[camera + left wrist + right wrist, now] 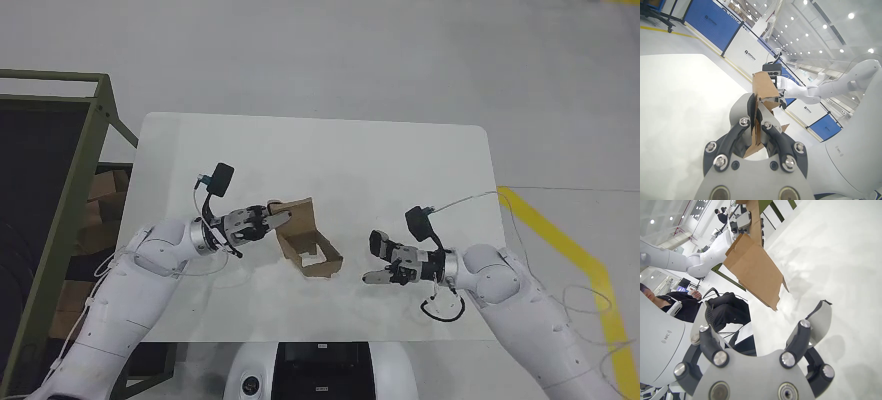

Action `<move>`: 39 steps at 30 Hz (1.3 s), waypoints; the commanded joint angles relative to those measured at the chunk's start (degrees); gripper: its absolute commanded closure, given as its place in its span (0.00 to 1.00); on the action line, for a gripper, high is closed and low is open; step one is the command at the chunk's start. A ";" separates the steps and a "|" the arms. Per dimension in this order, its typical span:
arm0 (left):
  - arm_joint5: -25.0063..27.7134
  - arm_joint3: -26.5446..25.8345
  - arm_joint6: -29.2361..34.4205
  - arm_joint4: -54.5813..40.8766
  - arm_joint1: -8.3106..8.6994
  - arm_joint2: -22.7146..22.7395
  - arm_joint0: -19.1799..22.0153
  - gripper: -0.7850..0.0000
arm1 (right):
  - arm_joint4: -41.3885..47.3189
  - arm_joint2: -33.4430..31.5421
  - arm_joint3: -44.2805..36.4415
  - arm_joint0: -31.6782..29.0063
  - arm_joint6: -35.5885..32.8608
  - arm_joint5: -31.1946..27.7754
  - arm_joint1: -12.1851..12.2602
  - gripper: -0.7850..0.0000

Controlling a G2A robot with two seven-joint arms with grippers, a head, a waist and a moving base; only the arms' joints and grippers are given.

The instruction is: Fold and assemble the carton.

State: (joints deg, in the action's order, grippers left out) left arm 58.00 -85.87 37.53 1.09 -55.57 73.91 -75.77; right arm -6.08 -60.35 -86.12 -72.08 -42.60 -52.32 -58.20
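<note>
A brown cardboard carton (305, 240), partly folded with loose flaps, sits near the middle of the white table (400, 160). My left gripper (268, 222) is shut on one of its panels, and the left wrist view has the carton (762, 87) edge pinched between the two black fingers (751, 108). My right gripper (378, 260) stands open a short way to the right of the carton, with nothing in it. In the right wrist view the carton (755, 270) hangs ahead of the spread fingers (821, 315), apart from them.
A dark green metal rack (75, 150) holding cardboard stands off the table's left edge. A yellow floor line (565, 240) runs on the right. The far half of the table is bare white surface.
</note>
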 commanded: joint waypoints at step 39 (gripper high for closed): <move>-5.21 2.15 -2.33 -9.42 -0.73 -3.45 2.65 1.00 | -19.94 2.71 -4.52 -2.67 20.07 -5.32 -1.26 0.00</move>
State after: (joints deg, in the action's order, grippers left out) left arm 52.81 -83.77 35.09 -8.31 -56.28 70.56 -73.16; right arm -24.84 -57.22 -90.50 -74.55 -23.79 -57.95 -59.43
